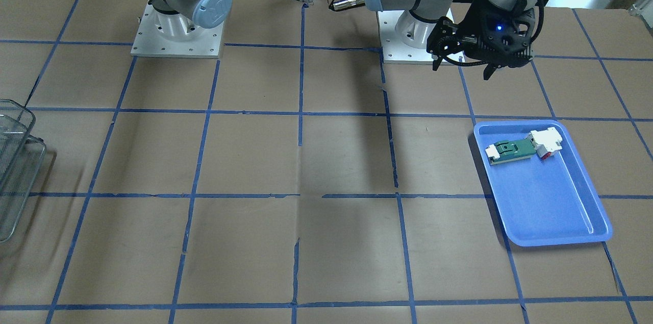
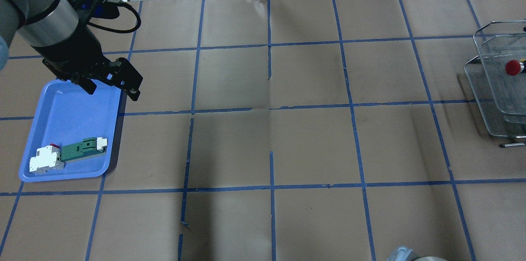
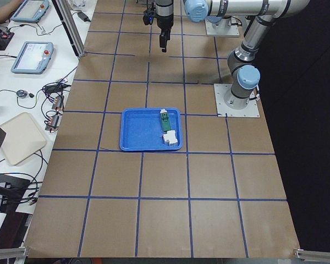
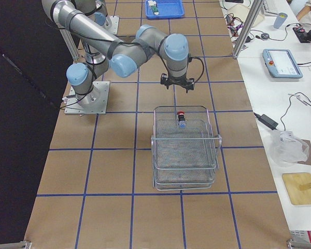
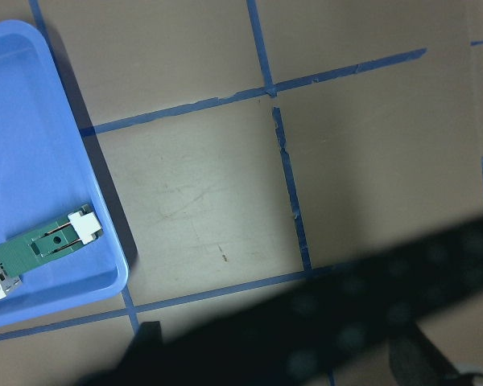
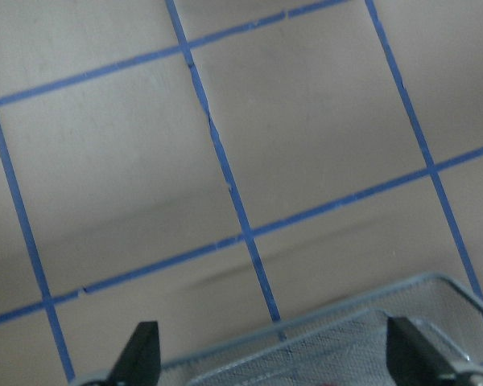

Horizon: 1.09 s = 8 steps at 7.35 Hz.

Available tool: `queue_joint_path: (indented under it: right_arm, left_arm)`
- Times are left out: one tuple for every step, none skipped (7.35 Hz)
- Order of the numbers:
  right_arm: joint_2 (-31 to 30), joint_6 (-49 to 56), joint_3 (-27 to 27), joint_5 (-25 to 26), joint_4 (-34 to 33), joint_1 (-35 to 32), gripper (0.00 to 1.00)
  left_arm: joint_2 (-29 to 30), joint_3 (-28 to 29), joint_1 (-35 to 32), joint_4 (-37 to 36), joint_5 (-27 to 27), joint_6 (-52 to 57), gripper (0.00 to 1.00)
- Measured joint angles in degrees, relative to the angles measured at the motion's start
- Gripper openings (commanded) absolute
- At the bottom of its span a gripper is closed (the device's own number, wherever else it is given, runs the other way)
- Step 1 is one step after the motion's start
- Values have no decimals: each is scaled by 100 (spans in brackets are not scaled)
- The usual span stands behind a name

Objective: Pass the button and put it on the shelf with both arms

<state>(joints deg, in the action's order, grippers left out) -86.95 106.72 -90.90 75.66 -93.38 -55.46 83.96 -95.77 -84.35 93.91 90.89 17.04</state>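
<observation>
The button (image 2: 513, 67), with its red head, lies in the top tier of the silver wire shelf (image 2: 493, 100) at the table's right edge. It also shows in the exterior right view (image 4: 180, 115), inside the shelf (image 4: 184, 155). My right gripper (image 4: 177, 86) hangs open and empty just beyond the shelf's near end, and its wrist view shows the fingers (image 6: 141, 354) spread above the shelf rim (image 6: 346, 318). My left gripper (image 2: 111, 91) is open and empty, raised over the bare table beside the blue tray (image 2: 70, 117), and also shows in the front-facing view (image 1: 461, 70).
The blue tray (image 1: 551, 201) holds a green-and-white module (image 2: 82, 148) and a white block with a red part (image 2: 45, 160). The brown table has blue tape lines. Both arm bases (image 1: 176, 28) stand at the robot's edge. Cables and tablets lie on the side bench (image 3: 33, 55).
</observation>
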Motion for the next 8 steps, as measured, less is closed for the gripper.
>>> queue_joint_path:
  right_arm:
    - [-209,-627,-3,10,95,-545,100]
    - [-336,-1380,-5,-6,138,-1107,100]
    - [-408,-2224,-6,-18,146,-1691,100]
    - [-436,-3066,-6,4,104,-2272,100]
    - [-435,-4009,-9,23,17,-2710,100]
    - [-427,-4981,-10,45,-74,-2933,100]
    - [-416,-5865,-9,172,-147,-3016,100]
    - [-392,-6880,-5,398,-239,-3049,100]
  left_arm:
    - [-1,-7,1,-2,-1,0,100]
    - [0,-9,0,-6,-1,0,100]
    - [1,-9,1,-8,-1,1,100]
    - [2,-7,3,-8,-1,1,100]
    - [4,4,5,-11,-1,0,100]
    - [6,18,6,-12,-1,-1,100]
    - [6,31,6,-13,-1,-5,100]
    - [7,45,6,-11,-1,-7,100]
